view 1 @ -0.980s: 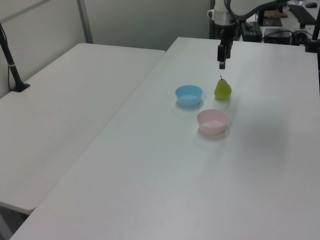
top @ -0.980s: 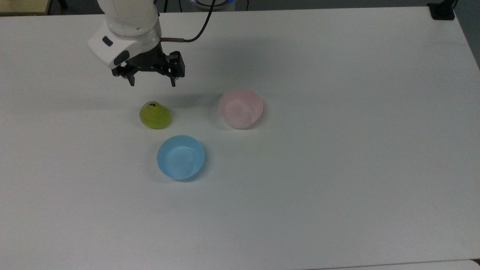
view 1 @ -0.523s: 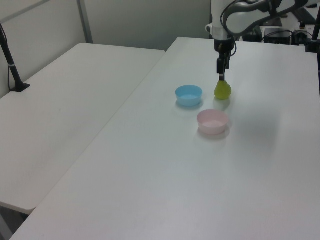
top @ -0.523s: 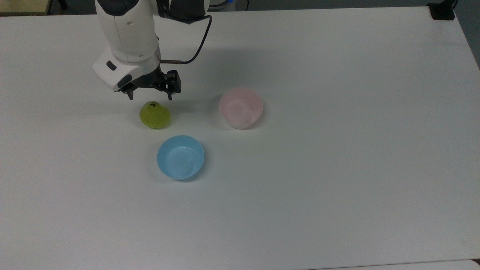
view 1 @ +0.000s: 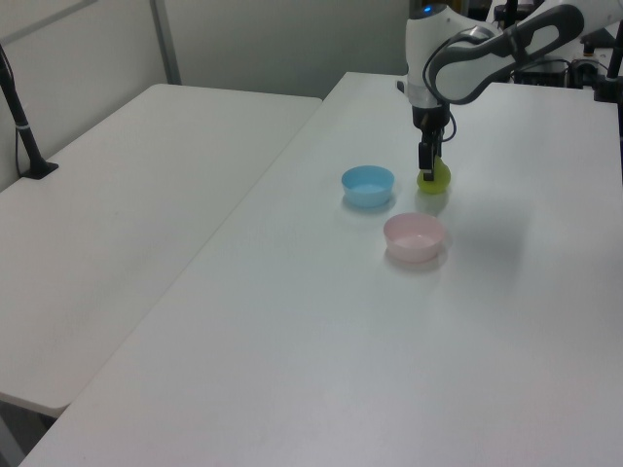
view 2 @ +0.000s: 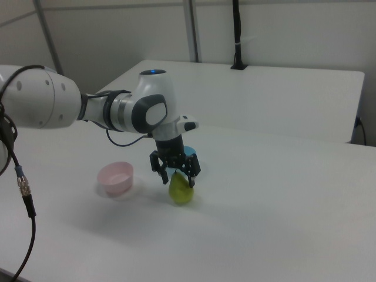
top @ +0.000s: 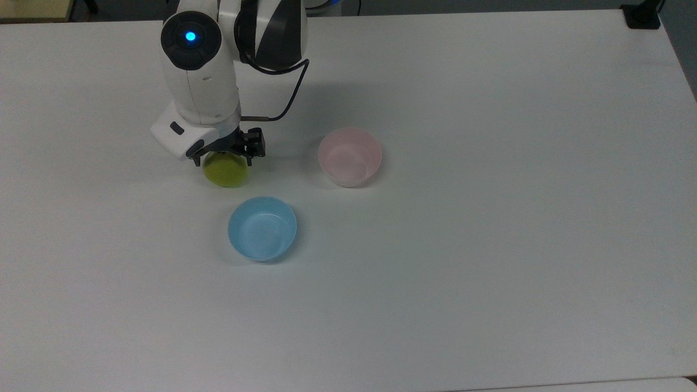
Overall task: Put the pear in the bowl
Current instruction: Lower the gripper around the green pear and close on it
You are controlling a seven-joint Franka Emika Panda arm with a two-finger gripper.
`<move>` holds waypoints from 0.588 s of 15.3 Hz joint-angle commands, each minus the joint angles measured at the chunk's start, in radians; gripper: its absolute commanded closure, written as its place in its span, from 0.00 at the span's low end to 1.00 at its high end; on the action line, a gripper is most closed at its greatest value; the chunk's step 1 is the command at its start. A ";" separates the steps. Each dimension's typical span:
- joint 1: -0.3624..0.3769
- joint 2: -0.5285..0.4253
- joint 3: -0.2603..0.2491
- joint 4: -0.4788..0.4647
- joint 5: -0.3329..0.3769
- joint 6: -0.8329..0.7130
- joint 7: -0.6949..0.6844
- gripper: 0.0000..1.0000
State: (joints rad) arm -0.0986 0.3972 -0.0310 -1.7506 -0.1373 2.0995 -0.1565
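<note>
Since a second ago your arm has dropped from above until the tool [view 2: 175,176] straddles the pear [top: 226,173], which stands stem-up on the worktop [top: 490,245]. Your tool's fingers are spread, one on each flank, not yet pinching. The pink bowl [top: 349,157] waits toward the top view's right.
</note>
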 commanded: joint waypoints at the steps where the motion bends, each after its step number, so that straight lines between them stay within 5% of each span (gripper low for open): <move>1: 0.010 0.000 -0.006 -0.029 -0.022 0.031 -0.023 0.14; 5: 0.005 -0.003 -0.006 -0.036 -0.022 0.050 -0.047 0.59; 9: 0.004 -0.049 -0.004 -0.043 -0.021 0.016 -0.048 0.61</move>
State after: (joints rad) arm -0.0986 0.4041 -0.0300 -1.7577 -0.1487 2.1151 -0.1833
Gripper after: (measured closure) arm 0.225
